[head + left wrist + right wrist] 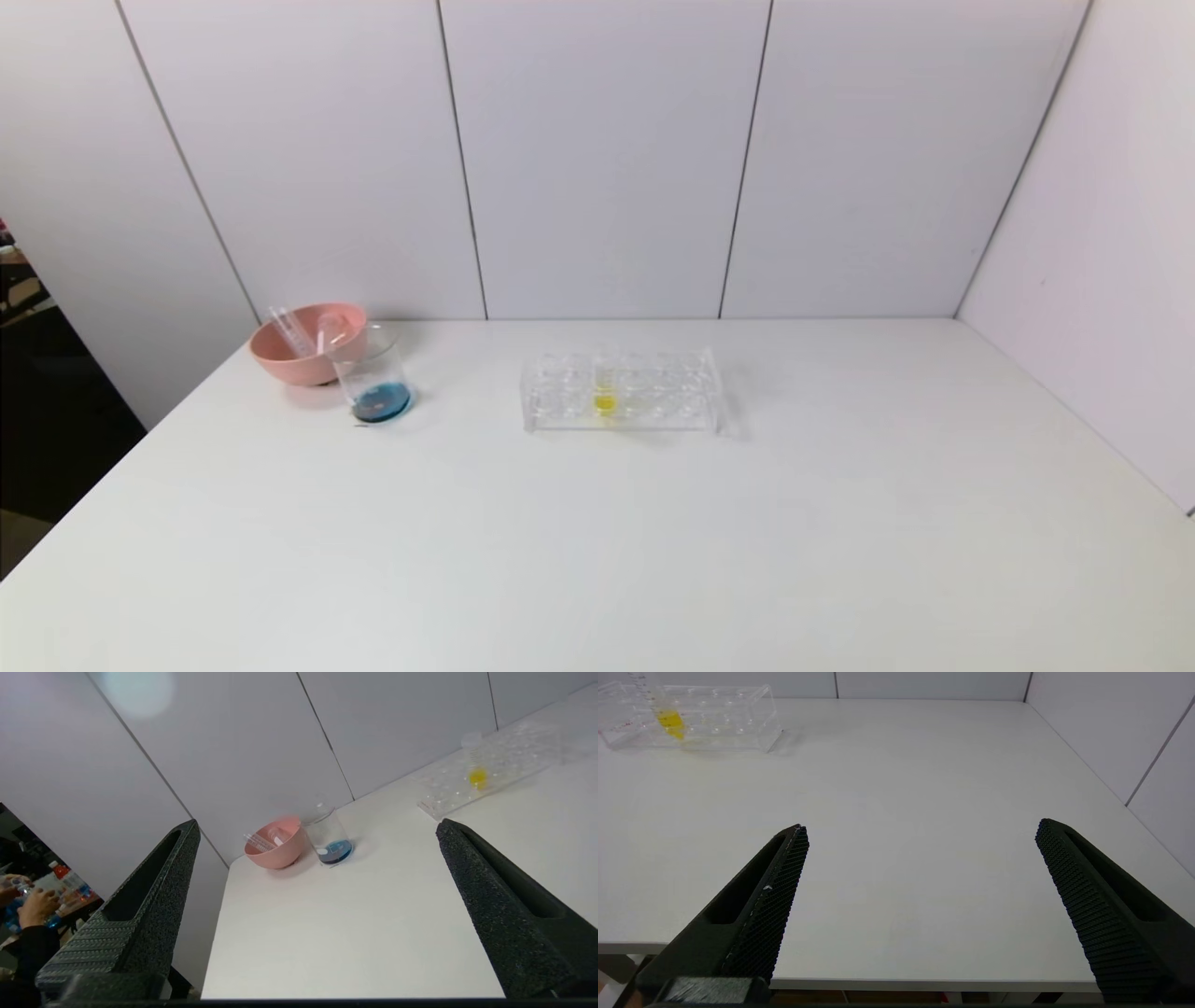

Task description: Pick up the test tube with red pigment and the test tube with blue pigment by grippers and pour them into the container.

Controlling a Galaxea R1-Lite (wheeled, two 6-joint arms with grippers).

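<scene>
Head view showed us the white counter (653, 541) with neither arm over it; both sat pulled back off the near edge. Our left pincer (317, 828) stood wide apart and held nothing, aimed toward the far left corner. Our right pincer (922, 828) was likewise spread and empty, above the bare near right part of the counter.

The clear rack (621, 390) sat mid-counter, far side, with only the yellow tube (604, 399) upright in it. The pink bowl (303, 350) rested at the far left by the wall. Touching it on the right stood the beaker (373, 383), upright, with a shallow dark blue pool at its bottom.

Two clear tubes (291, 329) lay in the bowl, leaning on its rim. Their long axes tilted up and away, open ends highest, tips down inside. We could not tell which was red and which blue; no colour showed in them.

We judged the pouring done, since the rack held no red or blue tube and the beaker held liquid. What remained was parking: we would keep both pincers low, clear of the counter edge, and well apart from the beaker so nothing tipped.
</scene>
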